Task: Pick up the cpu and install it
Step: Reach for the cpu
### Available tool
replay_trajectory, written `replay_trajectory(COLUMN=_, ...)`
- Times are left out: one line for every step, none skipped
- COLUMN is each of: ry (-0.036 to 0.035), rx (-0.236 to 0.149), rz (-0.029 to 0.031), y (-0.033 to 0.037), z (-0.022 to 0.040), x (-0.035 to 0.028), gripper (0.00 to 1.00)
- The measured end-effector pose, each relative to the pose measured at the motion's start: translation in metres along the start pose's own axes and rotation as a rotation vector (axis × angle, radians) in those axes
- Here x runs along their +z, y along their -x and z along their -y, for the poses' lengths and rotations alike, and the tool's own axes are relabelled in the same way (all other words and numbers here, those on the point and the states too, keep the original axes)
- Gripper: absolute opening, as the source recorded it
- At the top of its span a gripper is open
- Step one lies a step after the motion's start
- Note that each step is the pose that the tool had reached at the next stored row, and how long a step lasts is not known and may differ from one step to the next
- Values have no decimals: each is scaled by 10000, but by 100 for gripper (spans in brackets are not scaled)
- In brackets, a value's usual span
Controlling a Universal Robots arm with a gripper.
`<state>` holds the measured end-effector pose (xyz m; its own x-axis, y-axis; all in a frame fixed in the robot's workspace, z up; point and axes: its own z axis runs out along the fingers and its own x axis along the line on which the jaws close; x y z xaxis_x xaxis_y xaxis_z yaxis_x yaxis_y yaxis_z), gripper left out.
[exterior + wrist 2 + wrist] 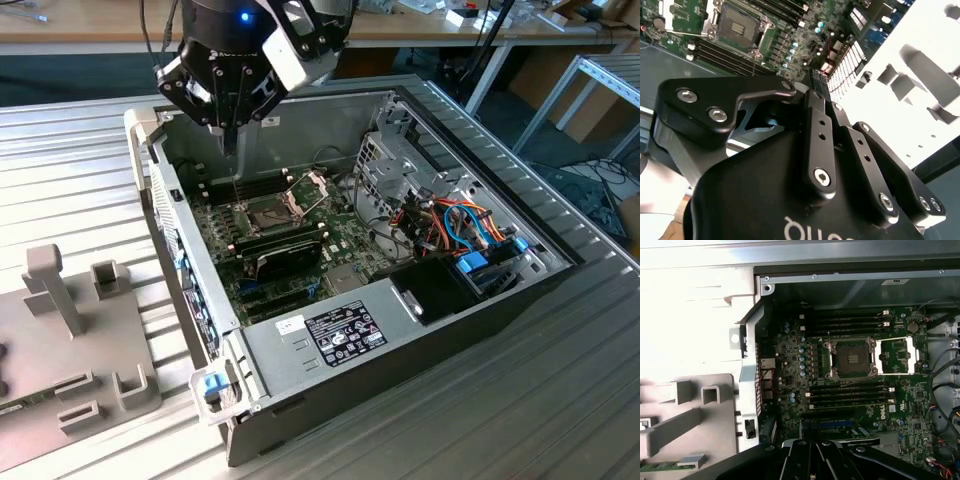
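At the exterior view's left, you have a grey moulded fixture [100, 340] with posts and slots lying on the ribbed metal table [60, 170], just beside the open computer case [300, 330]. Where the cpu lies you cannot tell from these views.

Moving right, your gripper [232, 150] hangs over the far-left part of the case, pointing down at the green motherboard [340, 240] and clear of it. In the second wrist view its fingertips [815, 80] are drawn together, and nothing can be made out between them.

Just right of the gripper and nearer to you sits the socket [268, 210]. It is a dark square, and its hinged metal frame [315, 185] is swung up and open on the far-right side. In the first wrist view the socket bed [852, 358] looks dark rather than silver. Long black memory slots [850, 396] stand in rows on both sides of it.

Further right, a perforated metal drive cage [395, 160] stands inside the case. Past it, at the exterior view's right, orange, blue and red cables [460, 225] tangle together near the case's right wall.
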<state>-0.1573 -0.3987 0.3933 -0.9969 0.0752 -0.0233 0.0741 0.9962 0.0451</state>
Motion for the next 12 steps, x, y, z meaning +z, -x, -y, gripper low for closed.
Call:
replay_trajectory(ry=-1, rx=1, rz=-1, y=-37, z=2, x=-1, gripper=11)
replay_trajectory(ry=0, rx=1, rz=0, y=-83, z=4, x=-2, gripper=11)
replay_trajectory(ry=0, rx=1, rz=0, y=-103, z=5, x=-2, gripper=11)
replay_trajectory(ry=-1, rx=0, rz=0, y=-133, z=7, x=-4, gripper=11)
replay_trajectory(ry=0, rx=0, rz=0, y=-155, z=8, x=-4, gripper=11)
replay_trajectory(ry=0, rx=1, rz=0, y=-176, z=9, x=-5, gripper=11)
replay_trajectory(ry=0, rx=1, rz=0, y=-217, z=10, x=-5, gripper=11)
replay_trajectory(ry=0, rx=1, rz=0, y=-238, z=11, x=-6, gripper=11)
replay_trajectory(ry=0, rx=0, rz=0, y=-264, z=12, x=-7, gripper=11)
replay_trajectory(ry=0, rx=0, rz=0, y=-282, z=13, x=-7, gripper=11)
replay_trajectory(ry=0, rx=-1, rz=-1, y=-307, z=15, x=-8, gripper=11)
replay_trajectory(ry=0, rx=0, rz=0, y=-342, z=16, x=-8, gripper=11)
